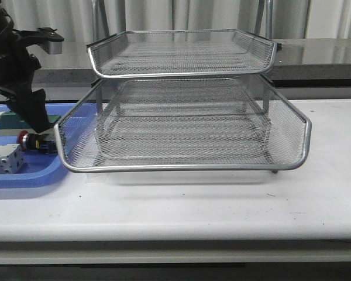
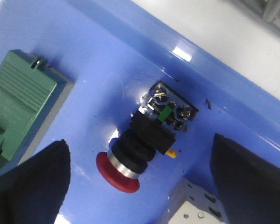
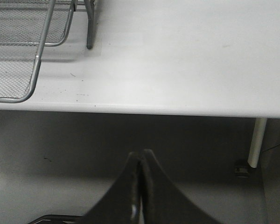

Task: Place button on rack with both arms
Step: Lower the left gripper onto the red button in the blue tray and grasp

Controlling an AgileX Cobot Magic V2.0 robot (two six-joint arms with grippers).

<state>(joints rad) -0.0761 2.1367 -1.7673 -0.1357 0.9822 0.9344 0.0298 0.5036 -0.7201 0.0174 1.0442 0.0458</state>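
The button (image 2: pixel 140 149), with red mushroom head, silver collar and black body, lies on its side in the flat blue tray (image 2: pixel 107 60). It also shows in the front view (image 1: pixel 30 140) at the far left. My left gripper (image 2: pixel 140 172) is open just above it, one dark finger on each side, not touching. The left arm (image 1: pixel 17 76) hangs over the tray. The silver wire-mesh rack (image 1: pixel 181 117) stands in the table's middle with its lower tray slid forward. My right gripper (image 3: pixel 141 163) is shut and empty, raised beyond the table's front edge, out of the front view.
A green block (image 2: pixel 18 102) and a white terminal block (image 2: pixel 191 210) lie in the blue tray beside the button. The rack's corner and a leg (image 3: pixel 88 28) show in the right wrist view. A table leg (image 3: pixel 256 140) stands below the edge.
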